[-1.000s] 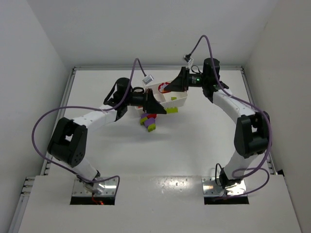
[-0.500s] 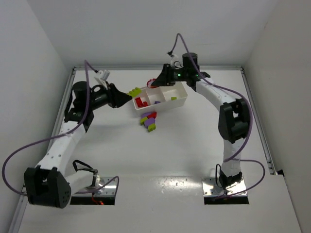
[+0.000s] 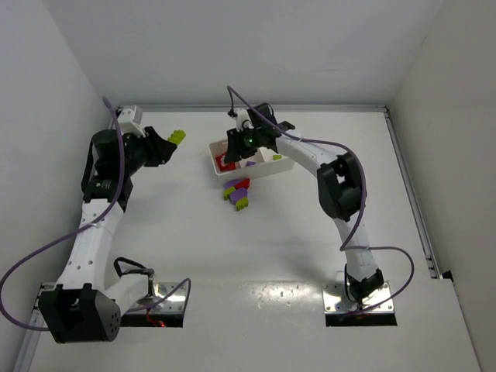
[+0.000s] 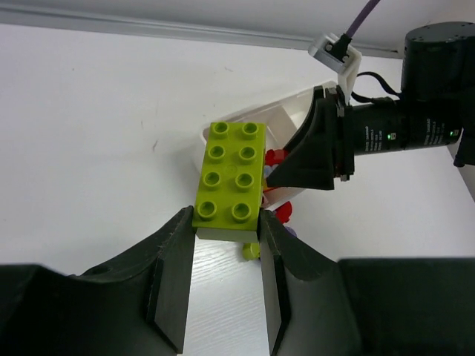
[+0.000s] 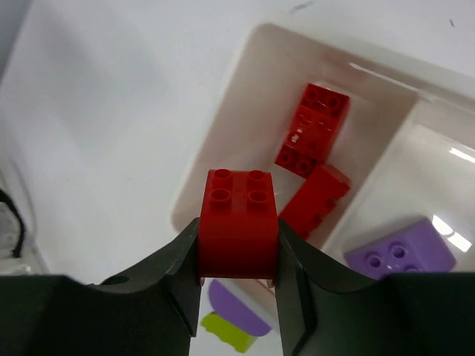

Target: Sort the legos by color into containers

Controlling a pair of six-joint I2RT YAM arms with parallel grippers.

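Red brick [image 5: 239, 222] pinched in right claw [image 5: 239, 256], hanging above outer wall of end compartment [image 5: 260, 104] of white tray [image 3: 283, 162]. More red bricks [image 5: 315, 130] lie inside; purple brick [image 5: 401, 256] in next compartment [image 5: 445, 185]. Lime brick [image 4: 230, 178] clamped in left claw [image 4: 226, 233], above worktop [image 4: 89, 148], well left of tray. Loose pile [image 3: 237, 194] of purple, red, lime bricks just beside tray's near side.

I count one lime brick [image 4: 230, 174] and one red brick [image 5: 239, 222] aloft. In the tray [image 5: 215, 148], two reds [image 5: 315, 126], one purple [image 5: 401, 256], one lime.
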